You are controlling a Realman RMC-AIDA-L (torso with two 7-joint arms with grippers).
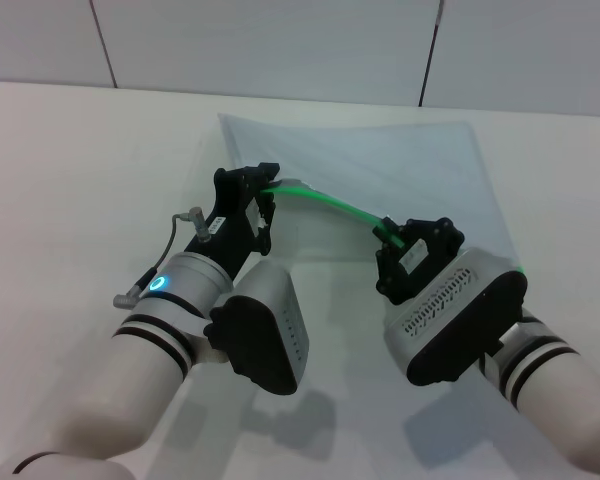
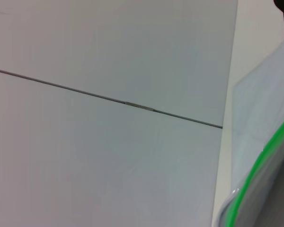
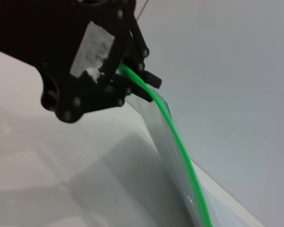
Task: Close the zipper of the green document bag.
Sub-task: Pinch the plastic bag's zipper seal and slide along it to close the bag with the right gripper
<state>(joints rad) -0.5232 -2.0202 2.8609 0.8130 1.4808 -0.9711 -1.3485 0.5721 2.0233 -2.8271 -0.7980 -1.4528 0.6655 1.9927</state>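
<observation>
The green document bag (image 1: 400,165) lies at the middle of the white table, pale and translucent. Its near long edge is lifted, and the bright green zipper (image 1: 335,206) arcs between my two grippers. My left gripper (image 1: 268,192) is shut on the zipper's left end. The right wrist view shows that grip (image 3: 132,78) with the zipper (image 3: 180,146) curving away from it. My right gripper (image 1: 388,238) is shut on the zipper farther right; the slider tab is hidden by its fingers. The left wrist view catches only a stretch of zipper (image 2: 255,182) and bag.
The white table (image 1: 70,180) runs out to the left and right of the bag. A grey panelled wall (image 1: 280,40) stands behind the table's far edge. Both forearms fill the near part of the head view.
</observation>
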